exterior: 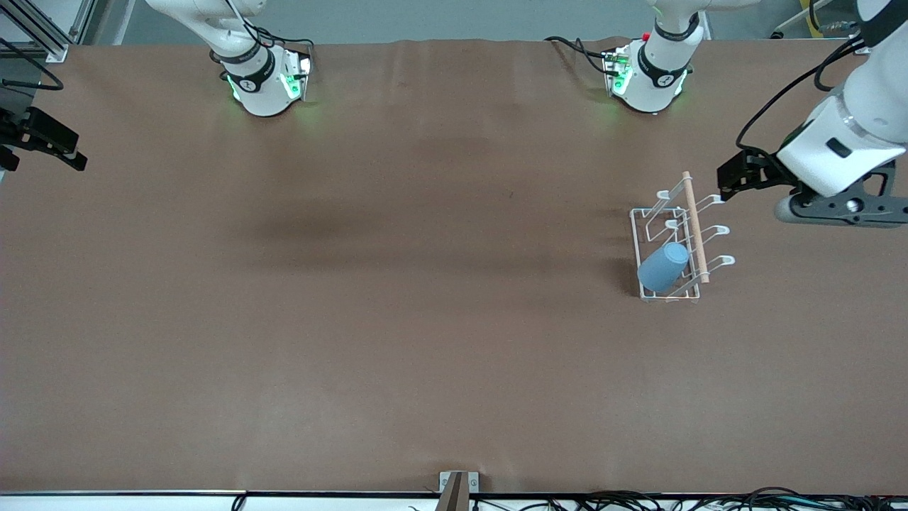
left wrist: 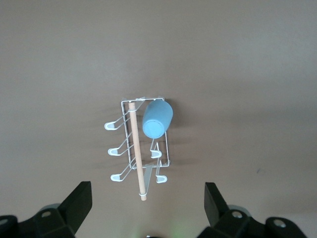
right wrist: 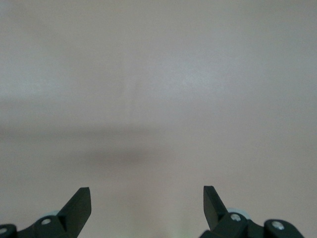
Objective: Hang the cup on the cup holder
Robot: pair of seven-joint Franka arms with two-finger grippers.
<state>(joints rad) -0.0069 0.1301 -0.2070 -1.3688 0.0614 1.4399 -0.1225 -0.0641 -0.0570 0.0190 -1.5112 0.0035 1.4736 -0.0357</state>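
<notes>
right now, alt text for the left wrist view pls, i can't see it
A light-blue cup hangs upside down on a prong of a white wire cup holder on a brown table. The open left gripper hangs above, empty.

- Right gripper: sits at the front view's edge, arm body cut off; only the dark finger assembly shows.
- Right wrist view: only the fingertips in frame, gripper body cut by the picture's edge.
- Left wrist view: same, fingertips only, body cut off.
- Left arm: upper links run out of the front view at the corner.
- Cup hides the prong it hangs on; its mouth can't be seen in either view.
- Cup holder: wire joints under the wooden rod too fine to tell.
</notes>
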